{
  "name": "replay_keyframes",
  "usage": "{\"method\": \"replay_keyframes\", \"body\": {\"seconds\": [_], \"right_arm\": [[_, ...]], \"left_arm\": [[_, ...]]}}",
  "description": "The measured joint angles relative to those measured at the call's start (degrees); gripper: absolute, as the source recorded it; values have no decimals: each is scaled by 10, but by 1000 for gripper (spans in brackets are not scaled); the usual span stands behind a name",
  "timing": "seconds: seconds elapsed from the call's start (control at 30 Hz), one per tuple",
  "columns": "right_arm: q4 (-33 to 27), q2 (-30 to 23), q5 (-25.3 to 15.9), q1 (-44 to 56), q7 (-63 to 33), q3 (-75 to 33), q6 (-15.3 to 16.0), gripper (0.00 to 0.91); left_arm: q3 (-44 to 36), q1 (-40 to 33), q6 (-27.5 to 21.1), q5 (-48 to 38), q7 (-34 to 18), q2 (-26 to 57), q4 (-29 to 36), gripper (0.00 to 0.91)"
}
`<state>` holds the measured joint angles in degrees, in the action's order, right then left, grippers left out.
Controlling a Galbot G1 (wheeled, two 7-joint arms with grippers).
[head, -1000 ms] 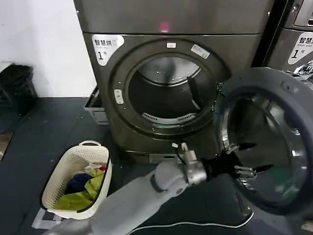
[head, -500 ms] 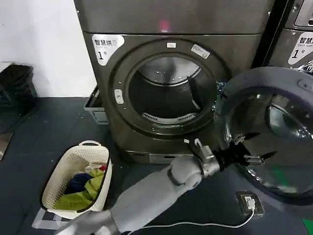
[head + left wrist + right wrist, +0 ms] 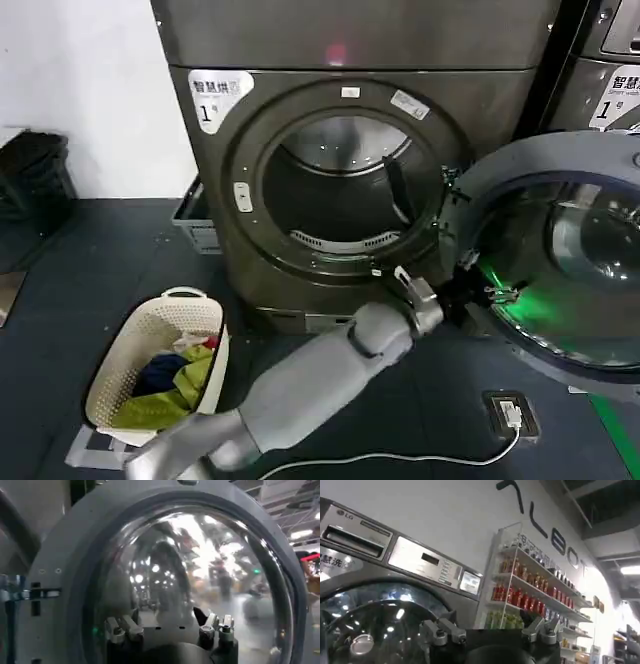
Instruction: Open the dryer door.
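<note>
Finding the dryer door (image 3: 530, 170) swung wide to the right of the dryer (image 3: 350, 40), hanging off the right edge of the round drum opening (image 3: 345, 190), with its grey plastic inner face and bulging glass turned toward the head camera. Catching a green glow low on the left of that glass.

Reaching across from the lower left with the left gripper (image 3: 492, 292), holding it at the lower left of the door's inner face, right by the grey ring; not possible to tell whether touching or just apart. Keeping its fingers (image 3: 120, 629) spread wide, gripping nothing, with the door (image 3: 65, 555) looming close ahead in the left wrist view.

Holding the right gripper (image 3: 490, 627) up before a second machine (image 3: 395, 550), beside a shelf of bottles (image 3: 535, 590), fingers (image 3: 542, 626) likewise spread wide around nothing.

Leaving a cream laundry basket (image 3: 150, 340) with coloured clothes (image 3: 175, 385) on the dark floor, left of the dryer, well apart from the door.
</note>
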<state>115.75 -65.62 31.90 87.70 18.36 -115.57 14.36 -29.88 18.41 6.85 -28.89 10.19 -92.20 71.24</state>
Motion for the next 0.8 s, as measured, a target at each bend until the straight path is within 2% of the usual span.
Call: {"method": "replay_keyframes", "body": {"seconds": [0.13, 0.43, 0.67, 0.8], "right_arm": [[1, 0, 0, 4, 0, -5, 0, 907], [4, 1, 1, 9, 0, -10, -1, 907], [7, 2, 2, 10, 2, -10, -2, 907], [5, 6, 2, 12, 2, -18, -6, 907]], "left_arm": [[7, -1, 7, 3, -5, 0, 3, 907], [11, 15, 51, -11, 2, 5, 56, 907], [25, 34, 65, -36, -3, 105, 107, 907], [34, 52, 63, -47, -5, 164, 159, 907]]}}
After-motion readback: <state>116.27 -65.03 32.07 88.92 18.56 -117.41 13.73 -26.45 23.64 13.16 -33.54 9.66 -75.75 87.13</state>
